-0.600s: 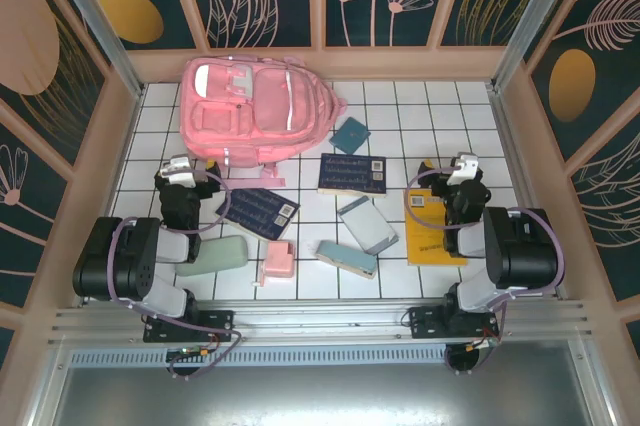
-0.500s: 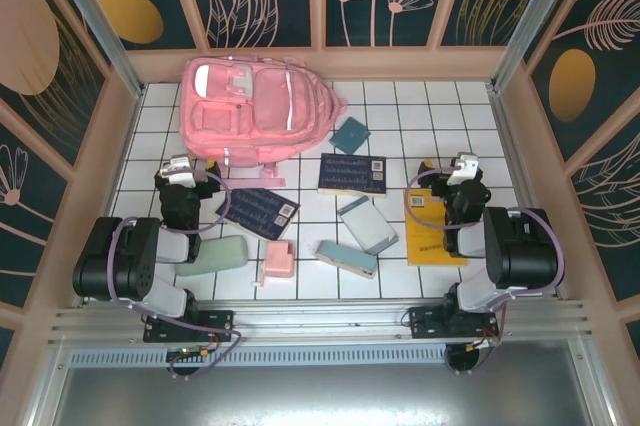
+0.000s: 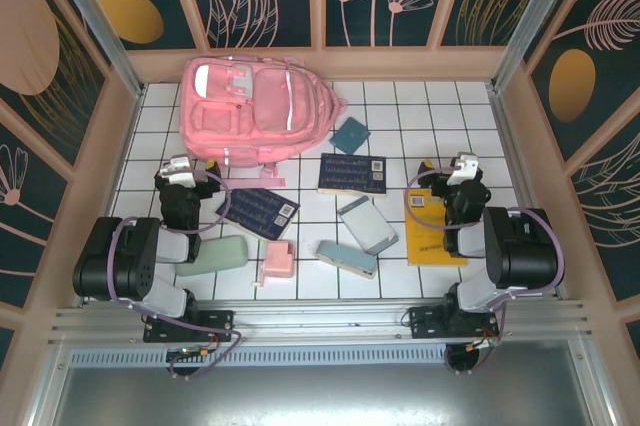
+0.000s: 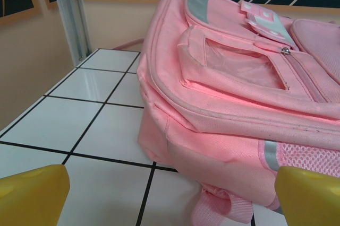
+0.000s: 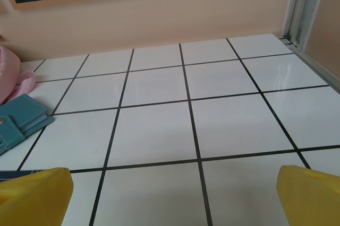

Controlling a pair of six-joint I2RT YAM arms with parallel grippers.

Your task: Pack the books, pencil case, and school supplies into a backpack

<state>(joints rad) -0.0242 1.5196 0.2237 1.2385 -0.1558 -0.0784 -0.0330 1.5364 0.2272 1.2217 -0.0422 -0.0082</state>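
The pink backpack (image 3: 250, 111) lies flat at the back left, and its side (image 4: 239, 93) is close in front of my left gripper (image 4: 172, 194). That gripper (image 3: 180, 164) is open and holds nothing. Two navy books (image 3: 352, 174) (image 3: 258, 212) lie mid-table. A small teal wallet (image 3: 351, 135) (image 5: 18, 122) lies beside the backpack. The yellow-orange book (image 3: 432, 234) lies partly under my right arm. The sage pencil case (image 3: 213, 255), a pink block (image 3: 275, 261), a light-blue slab (image 3: 347, 258) and a grey-blue case (image 3: 367, 224) lie near the front. My right gripper (image 3: 463, 163) (image 5: 172, 197) is open over bare tiles.
Wooden walls with metal corner posts (image 3: 100, 26) enclose the white tiled table (image 3: 440, 116). Both arm bases stand at the near edge by a metal rail (image 3: 320, 331). Bare tiles stretch ahead of the right gripper toward the back right corner.
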